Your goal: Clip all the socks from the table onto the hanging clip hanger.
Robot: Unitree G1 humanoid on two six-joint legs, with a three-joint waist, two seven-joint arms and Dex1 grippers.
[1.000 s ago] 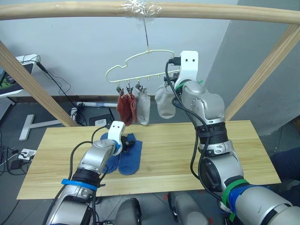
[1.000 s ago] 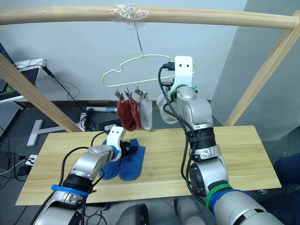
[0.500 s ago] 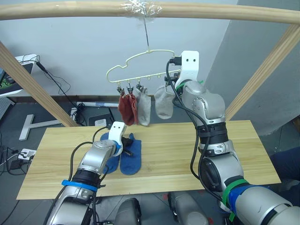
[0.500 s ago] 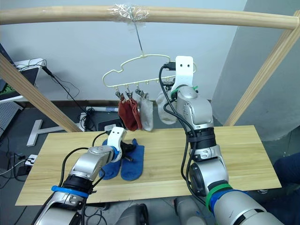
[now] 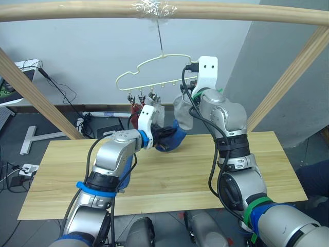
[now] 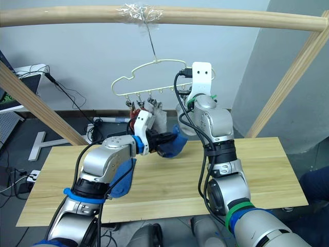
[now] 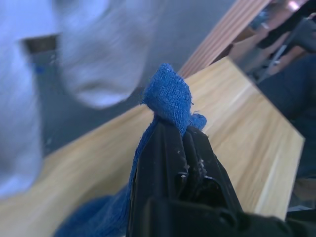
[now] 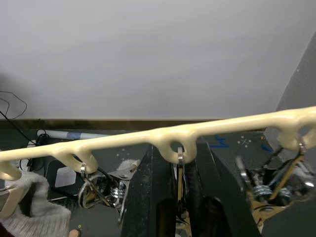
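Unmarked blue sock [image 5: 172, 140] in left end effector [image 5: 165, 139]

My table [image 5: 205, 170] is a long top of light wood planks, running crosswise in front of me under the pole frame. One blue sock [image 6: 122, 180] lies flat on it toward my left side, partly hidden behind my left arm, so I see just a strip of it beside the forearm. The planks to my right of that sock, out to the far end, show bare wood with the grain running lengthwise.
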